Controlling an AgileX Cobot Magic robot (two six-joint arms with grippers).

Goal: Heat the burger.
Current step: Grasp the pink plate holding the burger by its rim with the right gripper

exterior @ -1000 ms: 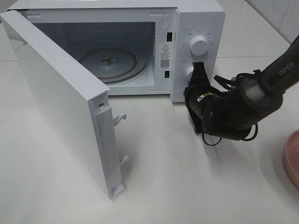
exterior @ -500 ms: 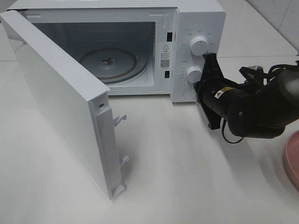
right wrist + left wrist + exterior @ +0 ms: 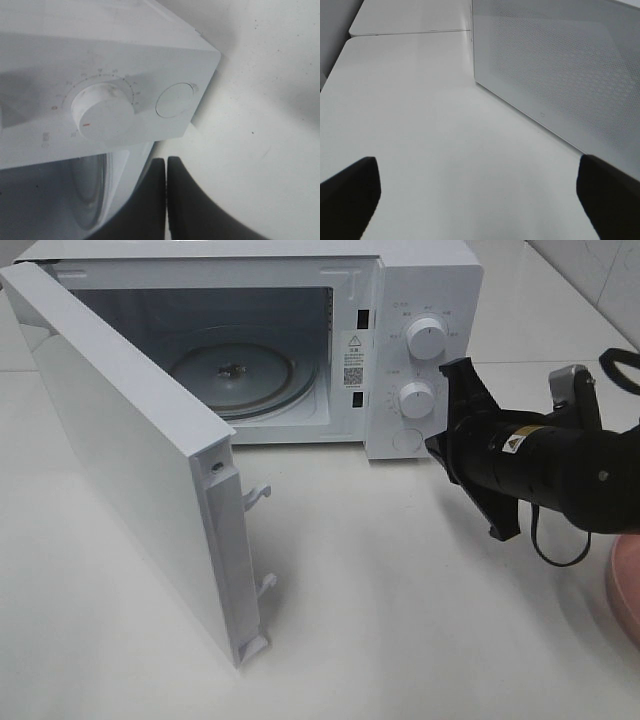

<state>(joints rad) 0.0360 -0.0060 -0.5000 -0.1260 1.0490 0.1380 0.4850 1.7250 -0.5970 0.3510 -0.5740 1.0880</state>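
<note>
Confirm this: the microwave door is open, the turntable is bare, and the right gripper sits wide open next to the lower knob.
Not quite. The right gripper is shut, not wide open: the right wrist view shows its fingers pressed together. Corrected: the microwave door is open, the turntable is bare, and the right gripper sits shut next to the lower knob.

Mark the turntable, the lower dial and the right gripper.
turntable [image 3: 262,382], exterior high view, glass disc.
lower dial [image 3: 416,399], exterior high view, knob face.
right gripper [image 3: 166,162], right wrist view, between its shut fingertips.
</note>
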